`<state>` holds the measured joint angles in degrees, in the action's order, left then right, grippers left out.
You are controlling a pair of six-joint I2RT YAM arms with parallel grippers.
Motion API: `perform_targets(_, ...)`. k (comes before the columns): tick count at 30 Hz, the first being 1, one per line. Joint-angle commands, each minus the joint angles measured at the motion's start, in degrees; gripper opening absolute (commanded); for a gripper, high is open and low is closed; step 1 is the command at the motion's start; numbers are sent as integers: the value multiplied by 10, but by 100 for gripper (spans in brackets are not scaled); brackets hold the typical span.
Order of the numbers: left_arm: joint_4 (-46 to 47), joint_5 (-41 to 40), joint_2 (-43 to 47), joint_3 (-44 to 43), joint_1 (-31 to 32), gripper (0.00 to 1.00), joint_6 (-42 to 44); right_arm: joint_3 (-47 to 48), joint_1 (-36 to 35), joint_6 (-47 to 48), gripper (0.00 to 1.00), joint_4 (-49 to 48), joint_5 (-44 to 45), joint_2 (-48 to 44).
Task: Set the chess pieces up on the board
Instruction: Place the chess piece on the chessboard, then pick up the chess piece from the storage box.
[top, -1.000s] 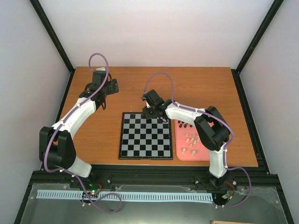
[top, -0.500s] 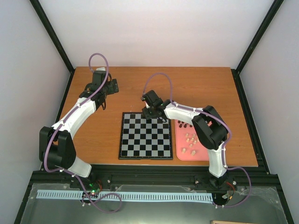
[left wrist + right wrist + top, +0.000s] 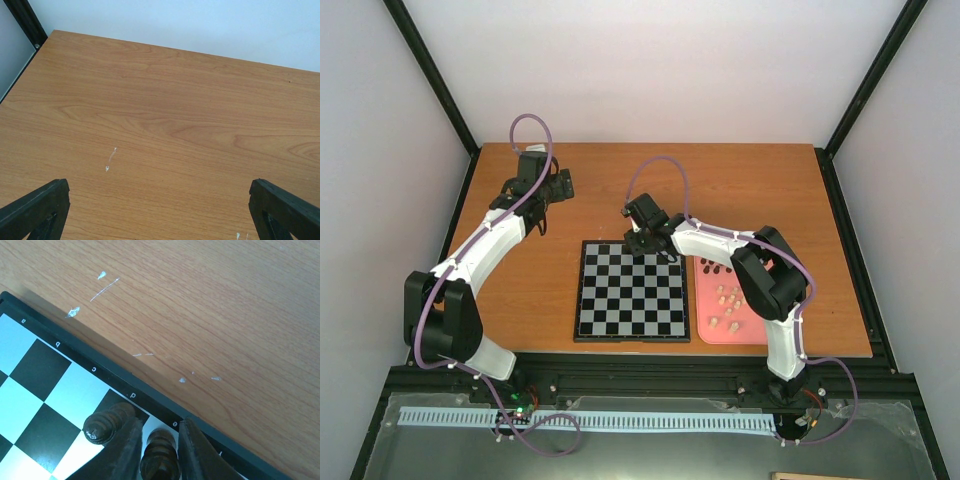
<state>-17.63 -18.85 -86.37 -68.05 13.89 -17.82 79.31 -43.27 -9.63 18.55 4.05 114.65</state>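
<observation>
Table (image 3: 760,190) carries the board (image 3: 630,292), with the pink tray (image 3: 704,332) just beside its right edge holding loose chess pieces (image 3: 725,297). Left gripper (image 3: 160,202) is spread wide over bare wood, holding nothing. Right gripper (image 3: 161,426) is at the board's far edge, fingers narrowly flanking an upright dark piece (image 3: 159,456) beside a second dark piece (image 3: 102,426); pinching or just clear, cannot tell.

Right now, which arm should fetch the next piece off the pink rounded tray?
Right, probably: right gripper is over the black-and-silver checkered board beside the tray; left gripper sits far off.
</observation>
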Motion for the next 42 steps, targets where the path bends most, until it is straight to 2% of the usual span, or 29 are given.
perform_targets(1,0,-3,5,-18,2,100,-6,-9,-6,2,24,10,-2,-23)
perform_targets(6,0,-1,5,-19,2,100,-6,-22,-7,2,33,3,1,-44)
perform_targets(16,-1,-1,5,-20,2,100,-5,-45,-12,1,38,16,34,-103)
perform_targets(23,-1,2,8,-20,2,100,-6,-111,-3,-13,47,26,139,-200)
perform_targets(29,1,12,10,-18,2,100,-9,-175,92,-38,45,41,172,-260)
perform_targets(33,3,20,9,-17,2,100,-10,-218,160,-52,44,32,162,-278)
perform_targets(42,16,28,21,-8,2,100,-12,-260,246,-60,43,12,147,-246)
